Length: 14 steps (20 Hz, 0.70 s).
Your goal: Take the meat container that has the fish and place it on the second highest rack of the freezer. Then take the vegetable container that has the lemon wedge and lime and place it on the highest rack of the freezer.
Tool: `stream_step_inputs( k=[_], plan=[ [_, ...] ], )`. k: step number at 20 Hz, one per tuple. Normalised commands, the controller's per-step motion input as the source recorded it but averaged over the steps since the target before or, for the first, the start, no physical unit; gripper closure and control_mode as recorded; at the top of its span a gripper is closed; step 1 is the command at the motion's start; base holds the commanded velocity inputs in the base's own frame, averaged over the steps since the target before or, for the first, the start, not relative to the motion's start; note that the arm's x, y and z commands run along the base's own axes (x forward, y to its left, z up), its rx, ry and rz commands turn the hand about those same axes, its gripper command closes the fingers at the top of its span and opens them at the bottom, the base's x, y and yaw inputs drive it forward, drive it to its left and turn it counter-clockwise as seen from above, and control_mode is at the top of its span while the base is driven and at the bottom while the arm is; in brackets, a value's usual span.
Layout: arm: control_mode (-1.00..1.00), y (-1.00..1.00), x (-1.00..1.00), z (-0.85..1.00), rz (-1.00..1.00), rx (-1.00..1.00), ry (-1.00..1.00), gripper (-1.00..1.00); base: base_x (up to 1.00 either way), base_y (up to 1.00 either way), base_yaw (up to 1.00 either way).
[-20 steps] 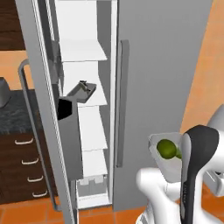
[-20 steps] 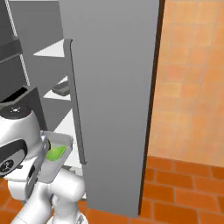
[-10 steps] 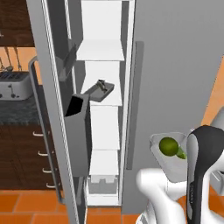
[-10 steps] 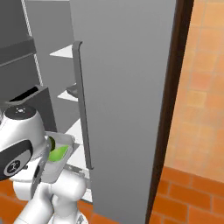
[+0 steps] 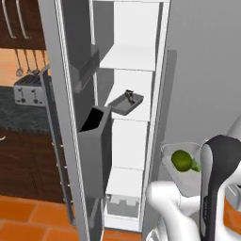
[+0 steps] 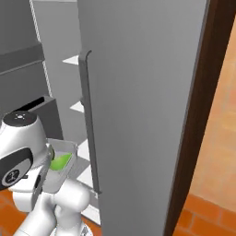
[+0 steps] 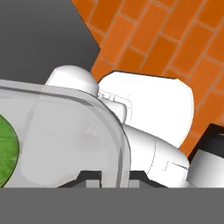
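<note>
Driving closer to the open freezer [image 5: 136, 61], the base brought the claw [image 7: 111, 177], clamped on the vegetable container [image 5: 181, 167], toward its racks.

Left base view: from behind the arm's left, facing into the open freezer [image 5: 134, 117], shelves seen close and head-on. Right base view: from behind the arm's right, close against the closed door [image 6: 138, 115], shelves glimpsed at an angle past its handle. Both share the shelves and the clear container [image 5: 181, 167] by the arm. Hand view: looks down along the end effector [image 7: 114, 175], very near the container wall, brick floor [image 7: 175, 43] beyond.
</note>
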Motion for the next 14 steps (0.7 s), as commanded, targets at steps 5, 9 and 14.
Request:
stream_step_inputs(
  k=[5,9,14],
  plan=[
    [1.00,0.00,0.00,0.00,0.00,0.00,0.00,1.00,0.42,0.00,0.37],
    [1.00,0.00,0.00,0.00,0.00,0.00,0.00,1.00,0.33,0.00,0.38],
    [1.00,0.00,0.00,0.00,0.00,0.00,0.00,1.00,0.57,-0.02,0.29]
  ],
)
